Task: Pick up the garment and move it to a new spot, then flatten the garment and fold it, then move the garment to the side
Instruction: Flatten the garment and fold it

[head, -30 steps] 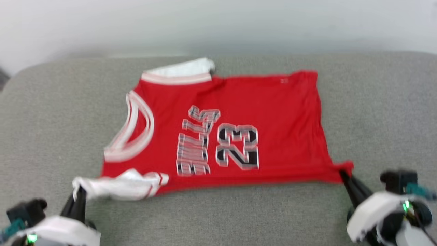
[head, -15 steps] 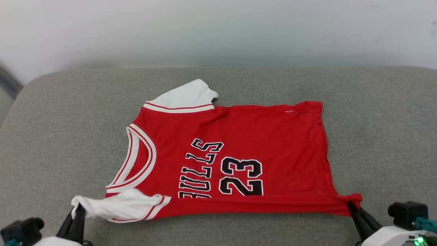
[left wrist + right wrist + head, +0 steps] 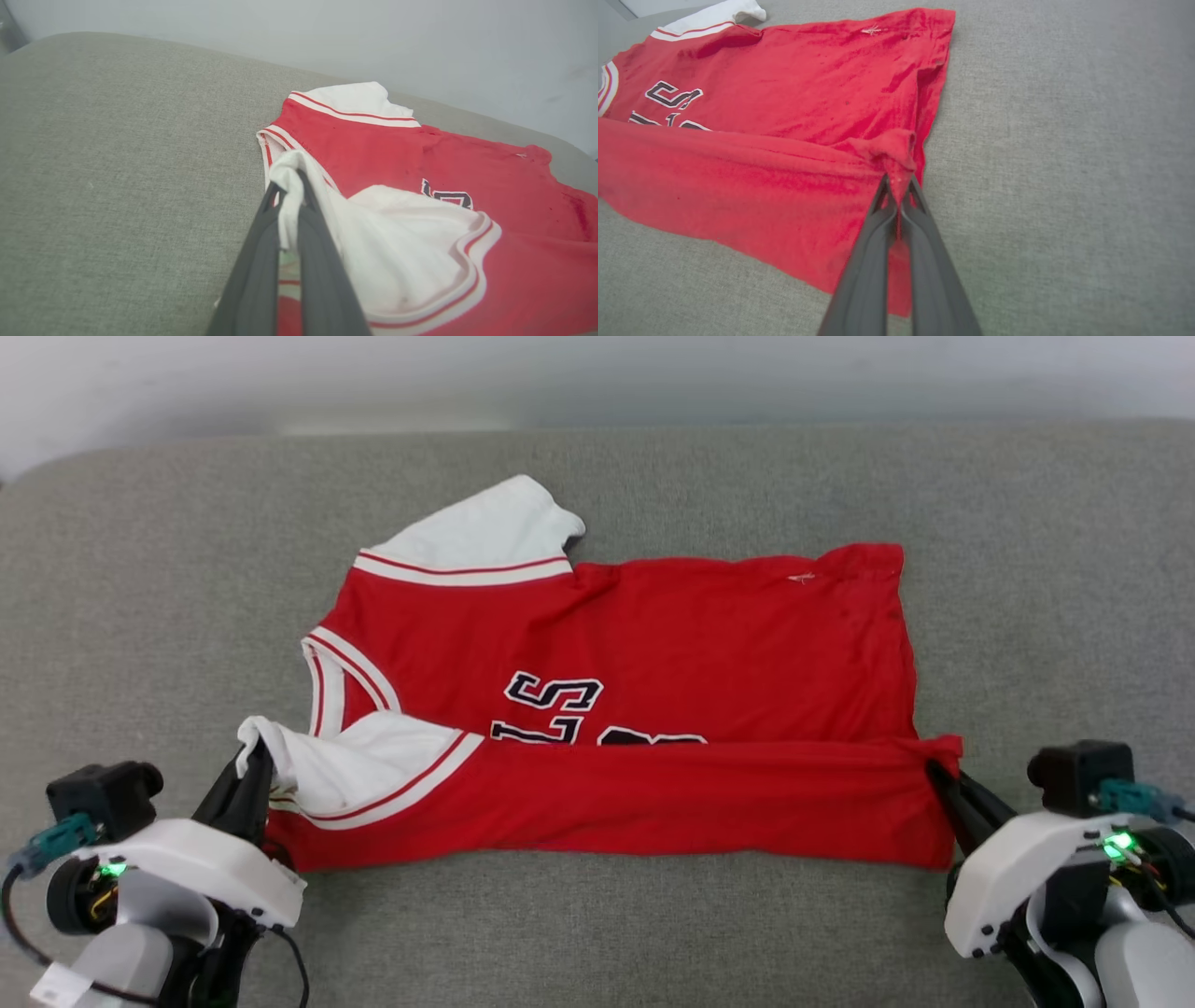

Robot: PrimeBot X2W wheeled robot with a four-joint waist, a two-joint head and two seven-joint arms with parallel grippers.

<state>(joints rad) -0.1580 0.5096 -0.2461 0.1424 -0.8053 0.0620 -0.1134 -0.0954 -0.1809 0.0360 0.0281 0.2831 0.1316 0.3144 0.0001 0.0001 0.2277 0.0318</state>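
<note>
The garment [image 3: 691,635], a red jersey with white sleeve parts and black lettering, lies sideways on the grey cushion, collar to the left. Its near long edge is lifted and folded over toward the far side, covering most of the number. My left gripper [image 3: 254,767] is shut on the white near sleeve [image 3: 289,186], held above the cushion. My right gripper [image 3: 936,767] is shut on the red hem corner [image 3: 896,161] at the right end. The far white sleeve [image 3: 485,532] lies flat.
The grey fabric cushion [image 3: 149,579] spreads wide around the jersey, with bare room to the left, right and near side. A pale wall [image 3: 597,373] runs behind its far edge.
Both grippers have carried the near edge of the jersey up and toward the far side, folding it over the lettering. The head camera has also shifted.
</note>
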